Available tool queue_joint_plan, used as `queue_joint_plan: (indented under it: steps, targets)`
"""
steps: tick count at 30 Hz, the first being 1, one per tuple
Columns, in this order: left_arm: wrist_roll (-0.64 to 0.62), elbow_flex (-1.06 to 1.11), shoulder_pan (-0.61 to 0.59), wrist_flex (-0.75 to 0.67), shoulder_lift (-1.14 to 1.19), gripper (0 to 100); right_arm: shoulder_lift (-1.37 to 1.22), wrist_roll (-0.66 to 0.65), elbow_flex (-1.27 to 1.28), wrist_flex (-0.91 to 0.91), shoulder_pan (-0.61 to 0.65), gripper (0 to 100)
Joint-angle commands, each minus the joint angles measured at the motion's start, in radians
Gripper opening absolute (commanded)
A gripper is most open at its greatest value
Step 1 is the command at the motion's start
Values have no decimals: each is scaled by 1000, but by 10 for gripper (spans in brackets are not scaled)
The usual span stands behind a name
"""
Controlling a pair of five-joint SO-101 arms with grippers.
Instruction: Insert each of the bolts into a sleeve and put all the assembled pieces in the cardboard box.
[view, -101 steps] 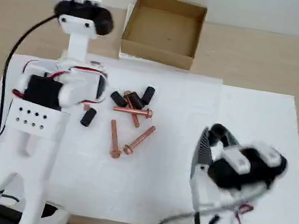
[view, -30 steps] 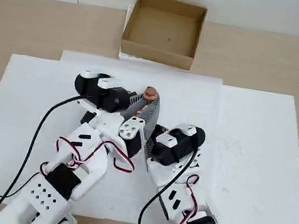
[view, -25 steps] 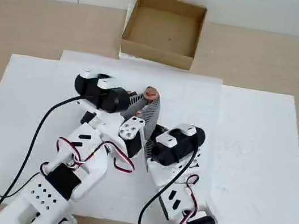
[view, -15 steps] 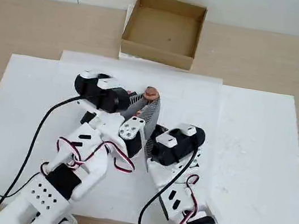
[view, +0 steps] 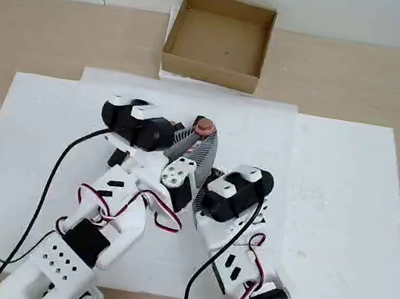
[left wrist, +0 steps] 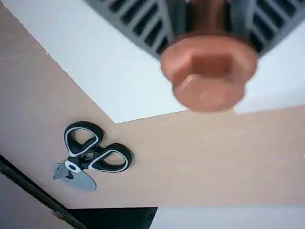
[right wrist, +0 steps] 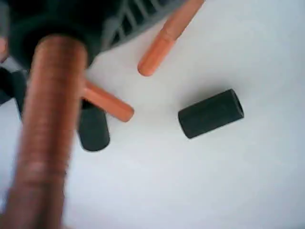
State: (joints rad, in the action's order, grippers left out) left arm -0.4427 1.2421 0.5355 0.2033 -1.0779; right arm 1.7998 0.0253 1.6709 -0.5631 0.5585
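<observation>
Left wrist view: ribbed grey fingers (left wrist: 131, 21) of the left arm are clamped on a bolt (left wrist: 208, 71) just under its head. Its threaded shank appears to enter a black sleeve (right wrist: 33, 21), so insertion seems in hand; seating it next calls for aligned axes. A spare sleeve (right wrist: 211, 113) lies on the white sheet (right wrist: 214, 181), and the cardboard box (view: 209, 70) sits well beyond.
</observation>
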Motion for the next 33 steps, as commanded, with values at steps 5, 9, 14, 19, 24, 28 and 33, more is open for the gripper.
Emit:
queue_joint_plan:
  steps: [5,9,14,19,24,28,33]
  targets:
    - [-5,-18,3,-11,-18,6,16,9,-12,7,5,4]
    - [-5,-5,3,-11,-20,6,16,9,-12,7,5,4]
    - [-5,-1,3,-11,-17,6,16,9,-14,7,5,4]
    - [-2,13,2,-12,-17,6,16,9,-14,7,5,4]
    - [46,41,0,-31,-17,6,16,9,-14,7,5,4]
    - [55,65,0,-64,-17,6,16,9,-14,7,5,4]
    - [55,67,0,-64,-17,6,16,9,-14,7,5,4]
